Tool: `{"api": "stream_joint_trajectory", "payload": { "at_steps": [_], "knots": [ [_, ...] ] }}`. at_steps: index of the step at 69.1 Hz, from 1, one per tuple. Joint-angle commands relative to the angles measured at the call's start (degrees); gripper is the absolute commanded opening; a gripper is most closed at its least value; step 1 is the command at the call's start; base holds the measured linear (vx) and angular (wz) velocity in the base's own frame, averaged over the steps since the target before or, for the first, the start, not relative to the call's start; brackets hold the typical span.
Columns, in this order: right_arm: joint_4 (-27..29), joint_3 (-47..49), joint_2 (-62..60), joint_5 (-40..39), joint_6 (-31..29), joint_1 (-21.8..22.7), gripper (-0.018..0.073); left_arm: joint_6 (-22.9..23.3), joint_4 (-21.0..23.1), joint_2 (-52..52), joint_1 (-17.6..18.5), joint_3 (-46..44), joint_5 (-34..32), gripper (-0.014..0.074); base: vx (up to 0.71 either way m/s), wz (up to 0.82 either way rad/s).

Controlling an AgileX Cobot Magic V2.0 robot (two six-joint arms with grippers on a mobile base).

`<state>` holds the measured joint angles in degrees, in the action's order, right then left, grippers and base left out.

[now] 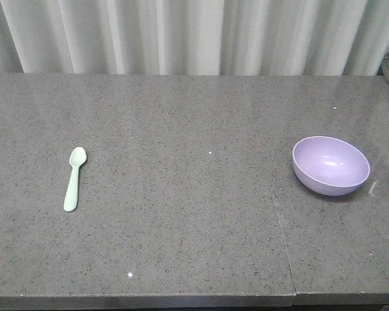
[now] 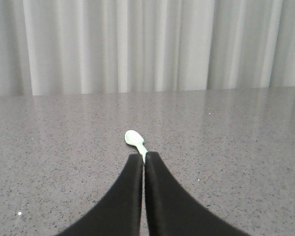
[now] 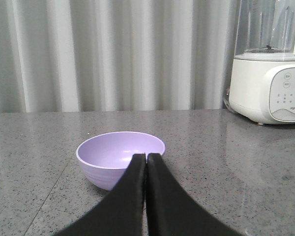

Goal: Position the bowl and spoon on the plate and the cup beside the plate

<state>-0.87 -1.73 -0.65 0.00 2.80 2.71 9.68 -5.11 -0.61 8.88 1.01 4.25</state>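
Mint-green on grey: found the spoon (image 1: 74, 179) lying flat at the left of the tabletop (image 1: 194, 220), well apart from the upright lavender bowl (image 1: 330, 165) at the right. Saw the left tool (image 2: 144, 155) closed on nothing, spoon showing past its tips. Saw the right tool (image 3: 146, 156) likewise closed and empty, facing the bowl.

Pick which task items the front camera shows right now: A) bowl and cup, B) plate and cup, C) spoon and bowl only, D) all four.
C: in the front view only the spoon and the bowl lie on the table.
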Motion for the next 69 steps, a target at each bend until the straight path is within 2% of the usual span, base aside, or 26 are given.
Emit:
{"api": "stream_joint_trajectory", "payload": {
  "at_steps": [1,10,19,26,38,50,60,69],
  "knots": [
    [0.9,1.1,-0.2,-4.5,0.2,0.3,-0.001,0.2,0.6,-0.8,-0.1,-3.8,-4.8,-0.0007,0.0,0.0],
    [1.6,7.0,2.7,-1.7,-0.1,0.3,-0.001,0.3,0.6,0.6,-0.1,-10.4,-0.7,-0.0007,0.0,0.0],
    [0.9,16.7,8.8,6.5,-1.7,0.3,-0.001,0.3,0.6,6.5,-0.1,-18.9,6.9,-0.0007,0.0,0.0],
    [0.9,25.6,15.0,15.2,-3.7,0.3,-0.001,0.7,0.6,13.7,-0.1,-27.0,13.7,-0.0007,0.0,0.0],
    [0.5,40.3,27.7,32.2,-3.9,0.3,-0.001,5.0,-1.1,27.5,-0.1,-41.8,27.0,-0.0007,0.0,0.0],
    [-0.4,51.7,38.7,48.9,-3.9,0.3,-0.001,5.4,-1.7,40.0,-0.1,-54.2,43.6,-0.0007,0.0,0.0],
    [-0.4,56.2,45.0,54.9,-3.9,0.3,-0.001,8.0,-1.7,47.6,-0.1,-60.7,54.2,-0.0007,0.0,0.0],
    [-0.3,56.7,47.0,55.5,-3.8,0.3,-0.001,7.7,-1.7,51.4,-0.1,-62.5,56.4,-0.0007,0.0,0.0]
  ]
}}
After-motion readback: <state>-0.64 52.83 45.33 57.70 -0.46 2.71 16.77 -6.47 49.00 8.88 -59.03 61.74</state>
